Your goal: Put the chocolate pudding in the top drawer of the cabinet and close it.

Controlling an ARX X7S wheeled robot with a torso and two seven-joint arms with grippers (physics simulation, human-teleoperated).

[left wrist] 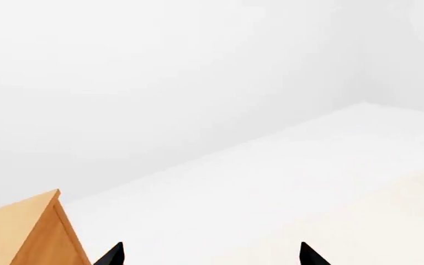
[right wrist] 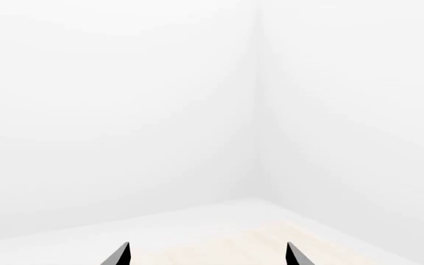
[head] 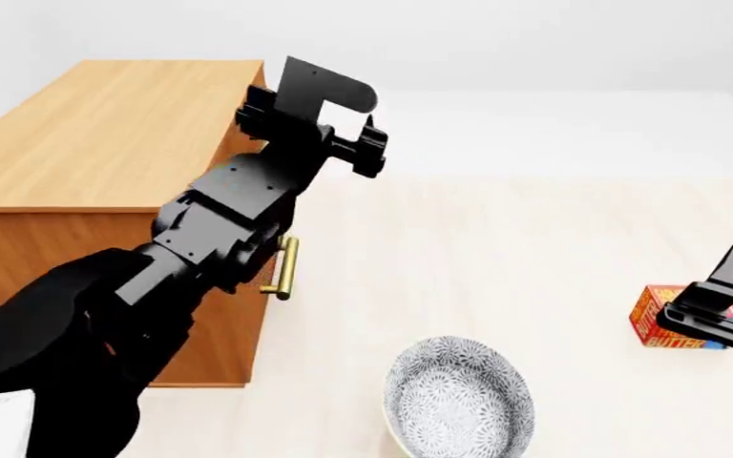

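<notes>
The light brown cabinet (head: 99,134) fills the left of the head view, and its corner (left wrist: 20,234) shows in the left wrist view. One brass handle (head: 286,267) sticks out of its front. My left arm covers the rest of the front, so the top drawer is hidden. My left gripper (head: 364,148) hangs by the cabinet's upper front corner, open and empty (left wrist: 212,255). At the right edge my right gripper (head: 723,277), open and empty (right wrist: 208,255), stands in front of a red-orange box (head: 662,315). The chocolate pudding is not clearly in view. A thin blue sliver (head: 710,345) shows under that gripper.
A patterned grey bowl (head: 458,399) sits on the pale floor at the lower middle, between the cabinet and the red-orange box. White walls stand behind.
</notes>
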